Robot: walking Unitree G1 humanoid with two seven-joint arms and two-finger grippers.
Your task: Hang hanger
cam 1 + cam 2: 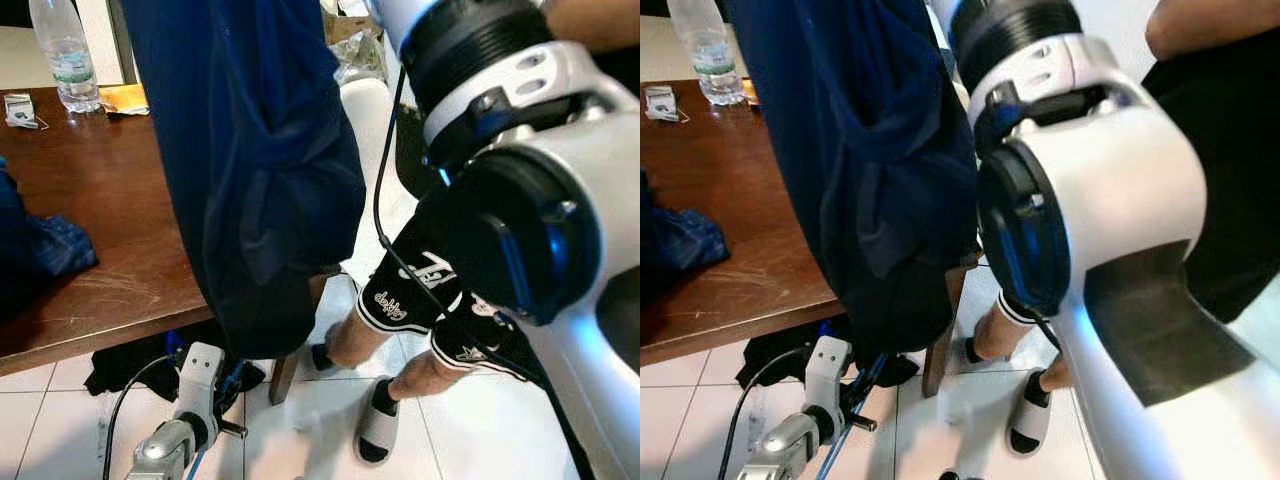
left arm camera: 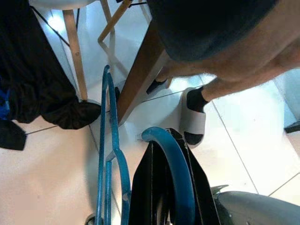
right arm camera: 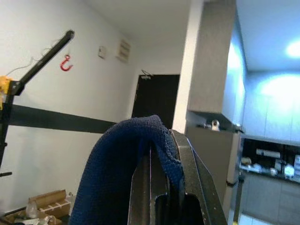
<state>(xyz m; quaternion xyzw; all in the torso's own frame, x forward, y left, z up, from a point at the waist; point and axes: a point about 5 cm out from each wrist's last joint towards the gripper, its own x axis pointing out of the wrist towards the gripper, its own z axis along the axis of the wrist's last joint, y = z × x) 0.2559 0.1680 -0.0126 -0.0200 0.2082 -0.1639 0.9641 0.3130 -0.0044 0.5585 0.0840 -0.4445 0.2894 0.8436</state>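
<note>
Closest to my head camera is the right arm (image 1: pixel 1110 200), its silver and black shoulder joint crowding the right half of both eye views. Its raised right gripper (image 3: pixel 164 187) has both black fingers pressed together on a fold of the navy garment (image 1: pixel 255 170), the knit fabric draped over the fingertips in the right wrist view. That garment hangs from above and covers the near edge of the brown wooden table (image 1: pixel 110 240).

Blue hanger (image 2: pixel 112 154): I see it low over the white tiled floor (image 2: pixel 51 159), beside the table leg (image 2: pixel 140 70). Its curved hook lies between the long black fingers (image 2: pixel 143 187) of the left gripper (image 2: pixel 171 187), which are closed around it, while the thin blue frame runs out toward the floor. In the eye views the left arm (image 1: pixel 185 420) sits low, below the table edge.

On the table I note a clear plastic water bottle (image 1: pixel 65 55) at the far corner, a small packet (image 1: pixel 20 108) near it and a blue patterned cloth (image 1: pixel 45 255) at the left edge. Dark clothing (image 2: pixel 35 75) lies heaped under the table.

A person stands just beyond the garment, in black printed shorts (image 1: pixel 425 290), black socks and white slides (image 1: pixel 378 425).
</note>
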